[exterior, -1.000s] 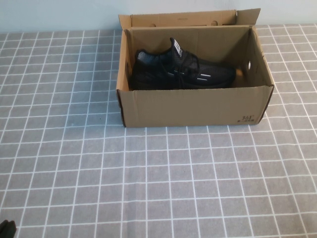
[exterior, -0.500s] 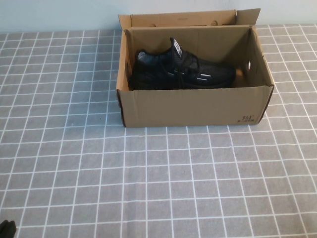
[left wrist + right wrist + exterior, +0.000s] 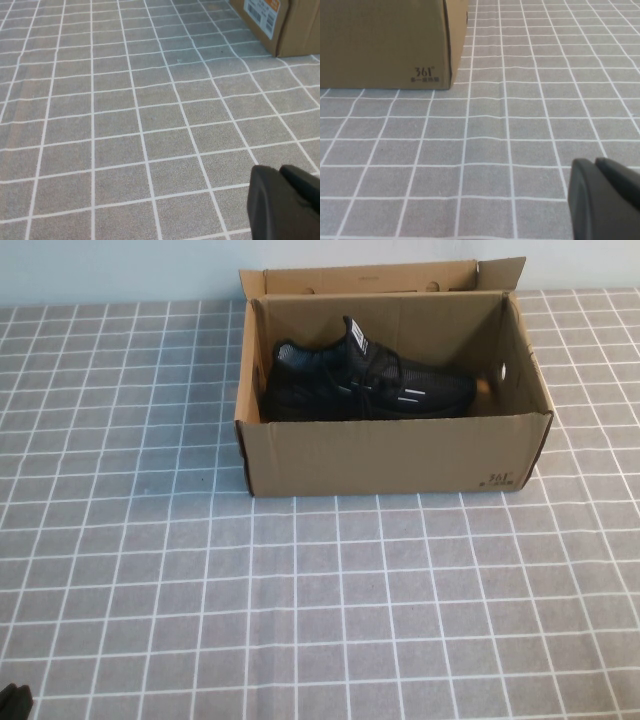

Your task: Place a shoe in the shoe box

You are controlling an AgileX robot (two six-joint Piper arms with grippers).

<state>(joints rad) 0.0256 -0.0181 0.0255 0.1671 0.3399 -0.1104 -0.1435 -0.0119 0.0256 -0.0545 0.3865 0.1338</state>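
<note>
The black mesh shoe (image 3: 365,382) with pale side dashes and a white tongue label lies on its side inside the brown cardboard shoe box (image 3: 390,455) at the back middle of the table. The box's flaps stand upright. A box corner shows in the left wrist view (image 3: 272,20) and the printed corner in the right wrist view (image 3: 390,45). My left gripper (image 3: 281,172) is shut and empty, low over the cloth at the near left, far from the box; a sliver of it shows in the high view (image 3: 14,702). My right gripper (image 3: 595,165) is shut and empty, well away from the box.
A grey cloth with a white grid (image 3: 320,600) covers the table. A pale wall (image 3: 120,270) runs behind the box.
</note>
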